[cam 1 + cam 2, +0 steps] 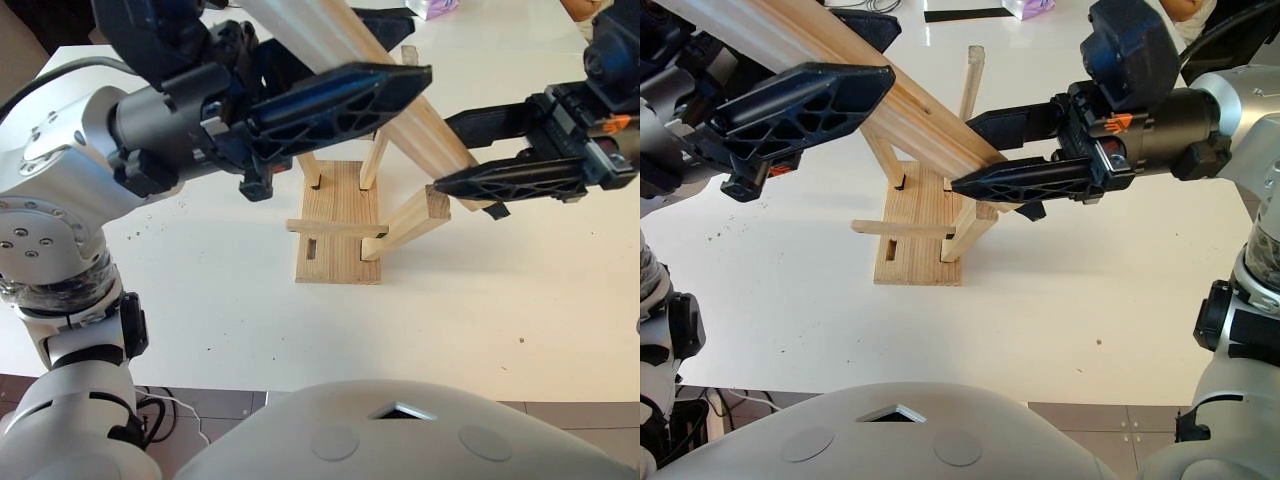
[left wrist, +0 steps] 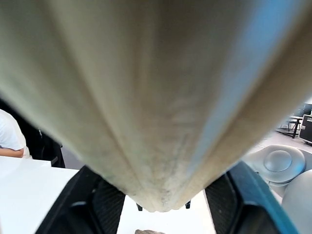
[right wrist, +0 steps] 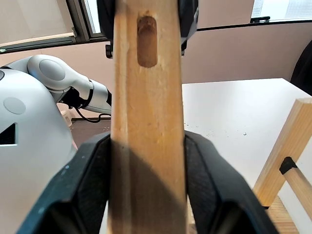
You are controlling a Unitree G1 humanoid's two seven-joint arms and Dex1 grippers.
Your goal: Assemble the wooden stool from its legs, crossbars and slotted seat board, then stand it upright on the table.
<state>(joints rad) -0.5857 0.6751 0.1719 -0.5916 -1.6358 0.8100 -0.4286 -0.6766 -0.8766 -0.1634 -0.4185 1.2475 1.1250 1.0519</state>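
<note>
Left eye: clearly mid-build. Got the seat board (image 1: 335, 258) lying flat on the table (image 1: 200, 300), two upright legs (image 1: 372, 160) stuck in its far slots, a leaning leg (image 1: 415, 218) tipping out to the right from the near corner, and a crossbar (image 1: 335, 228) running level across above the board. Slanting through the air over all that, one more long leg (image 1: 415, 115), gripped in two places: left claw (image 1: 405, 45) clenched on the high stretch, right claw (image 1: 440, 152) clenched on the low stretch, just beside the top of the leaning leg. Reads as the fourth-leg step, so roughly halfway at a guess. Next move, probably: tipping it upright and steering the low end into the free slot (image 1: 312, 248) at the board's near left, without bumping the leaning one.

Right eye: same layout. Low end of the long leg tucked behind the right claw, so no telling how near the board. Top end cut off at the edge too.

Left wrist: long leg (image 2: 156, 97) right against the lens, dark fingers (image 2: 92, 204) hugging it either side. Nothing of the board from here.

Right wrist: long leg squeezed between the fingers (image 3: 87, 185), with an oval hole (image 3: 147, 41) farther up its face, presumably for a crossbar. Leaning leg off to one side, crossbar meeting it. Hard to say whether any of the planted legs are fully seated.
</note>
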